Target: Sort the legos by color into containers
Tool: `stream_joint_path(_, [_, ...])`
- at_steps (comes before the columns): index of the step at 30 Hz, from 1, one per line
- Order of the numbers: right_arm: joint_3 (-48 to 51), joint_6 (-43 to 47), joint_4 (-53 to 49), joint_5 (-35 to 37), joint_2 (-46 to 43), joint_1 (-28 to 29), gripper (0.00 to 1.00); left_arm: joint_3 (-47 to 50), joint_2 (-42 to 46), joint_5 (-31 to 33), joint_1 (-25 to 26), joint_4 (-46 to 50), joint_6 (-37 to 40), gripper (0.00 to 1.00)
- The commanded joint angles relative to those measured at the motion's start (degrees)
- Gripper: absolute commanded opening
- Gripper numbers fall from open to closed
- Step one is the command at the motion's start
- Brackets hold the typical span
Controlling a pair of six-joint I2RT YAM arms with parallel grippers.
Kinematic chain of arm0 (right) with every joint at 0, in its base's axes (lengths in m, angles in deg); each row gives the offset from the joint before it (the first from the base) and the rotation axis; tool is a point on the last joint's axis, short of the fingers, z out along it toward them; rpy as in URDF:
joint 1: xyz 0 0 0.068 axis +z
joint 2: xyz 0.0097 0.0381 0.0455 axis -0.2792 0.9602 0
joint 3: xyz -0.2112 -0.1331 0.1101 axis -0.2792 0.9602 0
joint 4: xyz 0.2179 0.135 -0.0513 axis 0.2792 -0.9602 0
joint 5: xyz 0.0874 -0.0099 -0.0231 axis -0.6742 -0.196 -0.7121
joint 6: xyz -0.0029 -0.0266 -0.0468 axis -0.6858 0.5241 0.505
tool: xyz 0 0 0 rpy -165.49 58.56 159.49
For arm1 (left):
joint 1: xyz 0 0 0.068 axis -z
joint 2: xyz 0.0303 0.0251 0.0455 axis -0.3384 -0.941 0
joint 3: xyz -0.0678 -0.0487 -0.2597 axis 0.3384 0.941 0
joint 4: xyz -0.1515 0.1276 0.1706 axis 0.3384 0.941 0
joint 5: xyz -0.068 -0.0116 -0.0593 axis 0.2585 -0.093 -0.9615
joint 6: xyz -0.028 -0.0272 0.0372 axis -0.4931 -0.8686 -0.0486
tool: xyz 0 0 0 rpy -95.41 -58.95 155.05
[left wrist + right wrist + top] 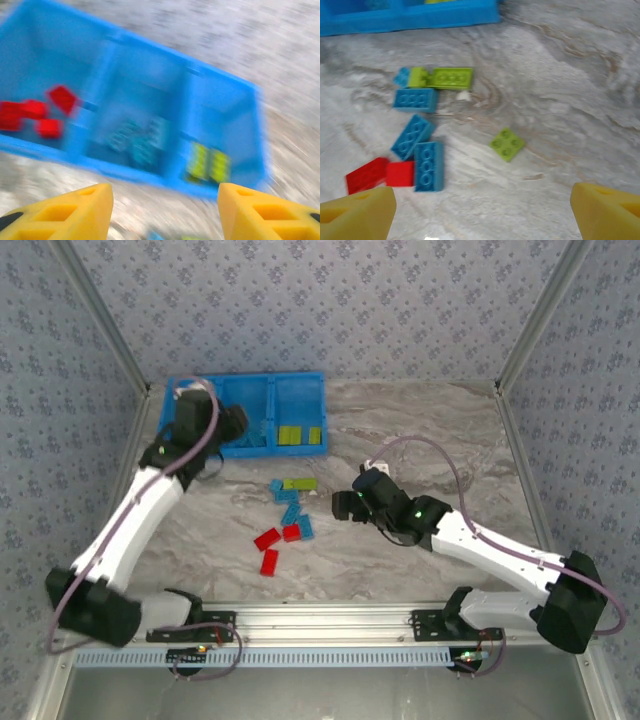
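Observation:
The blue three-bin tray [300, 385] sits at the back left. In the blurred left wrist view its bins [150, 60] hold red bricks [35, 115] on the left, light blue bricks [137, 140] in the middle and yellow-green bricks [210, 165] on the right. My left gripper [165, 210] hovers open and empty at the tray's near side [232, 430]. Loose legos [285, 510] lie mid-table. My right gripper [345, 505] is open and empty [482, 210], just right of them. Ahead of it lie a small yellow-green square brick [507, 144], blue bricks [428, 166] and red bricks [366, 175].
A longer yellow-green brick [451, 78] lies nearest the tray, with a blue one [415, 100] just below it. Three red bricks [268, 550] sit at the pile's near side. Bare marble table [430, 430] stretches to the right; patterned walls close in the sides.

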Motion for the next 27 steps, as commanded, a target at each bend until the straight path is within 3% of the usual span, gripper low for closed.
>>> stream_joint_path(1, [0.8, -1.9, 1.5, -2.7, 2.8, -3.4, 0.93, 5.4, 6.8, -1.6, 7.3, 1.3, 8.1, 0.57])
stream_joint_path(4, [-1.1, -4.1, -0.3, -2.5, 8.1, -5.4, 0.92, 6.4, 10.9, -8.7, 13.6, 6.7, 14.0, 0.63])
stream_joint_path(9, [-6.7, -7.8, -2.7, -4.8, 19.8, -6.2, 0.89, 4.2, 16.0, -7.8, 19.4, 22.5, 21.9, 0.76])
stream_joint_path(15, [-11.9, -10.6, -1.7, -6.9, 30.6, -5.7, 0.82, 13.5, 24.4, -14.2, 19.9, 19.7, 28.0, 0.90])
stream_joint_path(19, [-15.1, -11.6, -2.9, -6.6, 35.3, -4.8, 0.73, 15.9, 25.4, -17.3, 19.8, 19.0, 28.2, 0.99])
stream_joint_path(27, [-14.8, -15.7, -4.4, -3.2, 37.0, -3.0, 0.42, 16.5, 25.4, -16.2, 19.8, 20.5, 28.7, 0.99])
